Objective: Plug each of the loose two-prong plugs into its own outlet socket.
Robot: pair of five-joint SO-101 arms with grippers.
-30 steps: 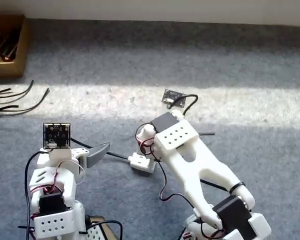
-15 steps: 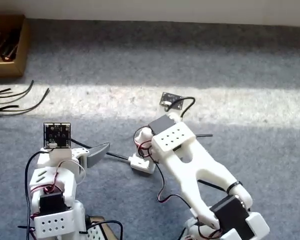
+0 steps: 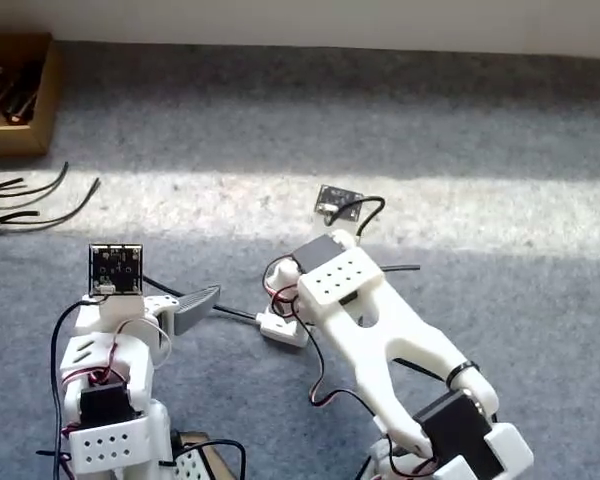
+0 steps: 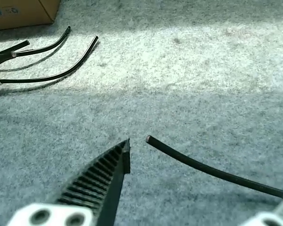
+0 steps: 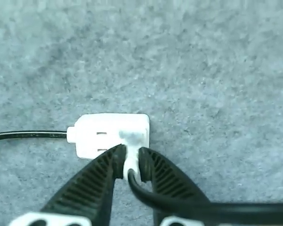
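A white outlet block [image 5: 111, 134] lies on the grey carpet, its slots facing up and its black cord [image 5: 28, 135] running off one end. My right gripper [image 5: 130, 154] is shut on a small white two-prong plug [image 5: 130, 165], pressed against the block's top face, and the plug's black cord [image 5: 188, 205] trails back across the fingers. From above, the block [image 3: 280, 327] sits just beside the right arm's wrist [image 3: 340, 275]. My left gripper [image 4: 198, 197] stands open over bare carpet, holding nothing, with a black cable end [image 4: 148, 139] just past its dark finger [image 4: 104, 181].
A cardboard box [image 3: 15, 90] sits at the far left corner, with several loose black cables [image 3: 40, 200] on the carpet near it. Grey carpet stretches free across the back and right. The left arm [image 3: 110, 400] stands at the near left.
The right arm has shifted slightly left and towards the near edge, still gripping the plug. The outlet block has barely moved. The left arm is still.
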